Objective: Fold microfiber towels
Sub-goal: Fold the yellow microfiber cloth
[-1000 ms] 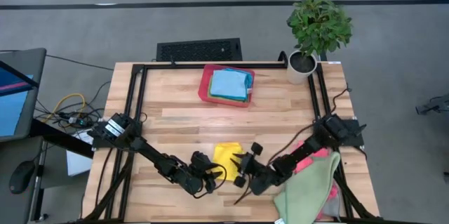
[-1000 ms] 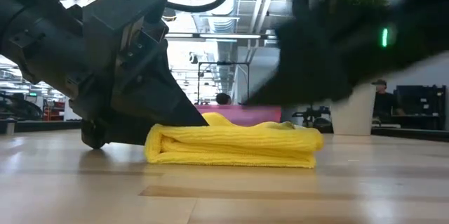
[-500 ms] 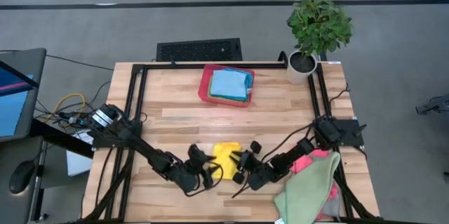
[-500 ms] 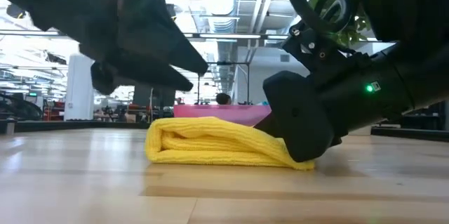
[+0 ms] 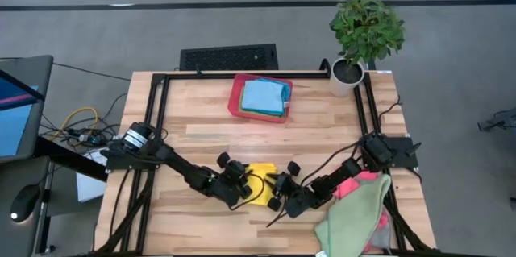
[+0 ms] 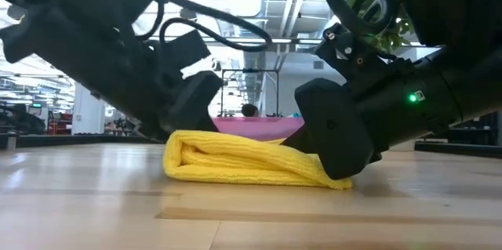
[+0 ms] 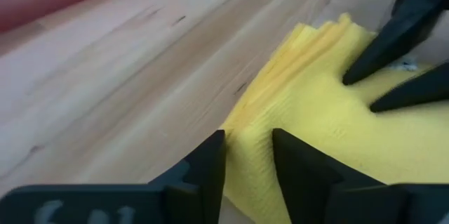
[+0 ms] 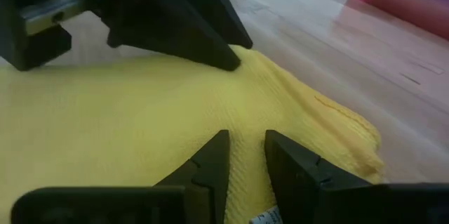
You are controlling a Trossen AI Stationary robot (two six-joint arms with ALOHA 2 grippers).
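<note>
Your left hand is down on the counter at the left edge of the folded yellow towel, and its fingers pinch a fold of that cloth between them, with only a narrow strip of yellow showing in the gap. From the low view the towel lies flat on the wood as a thick, layered bundle, its rounded fold just in front of this hand.

On the far side of the same towel sits your right hand, facing the left one across the cloth. Its fingers are drawn close together and nip a ridge of the yellow fabric, pressing that end of the bundle down onto the counter. The two hands stand near each other, with the towel between them.

Beyond both hands, toward the far edge of the counter, the red tray holds a folded light blue towel. Off to the outer side of the right hand, a loose green towel lies heaped over a pink towel at the counter's corner. A potted plant stands at the far right corner.
</note>
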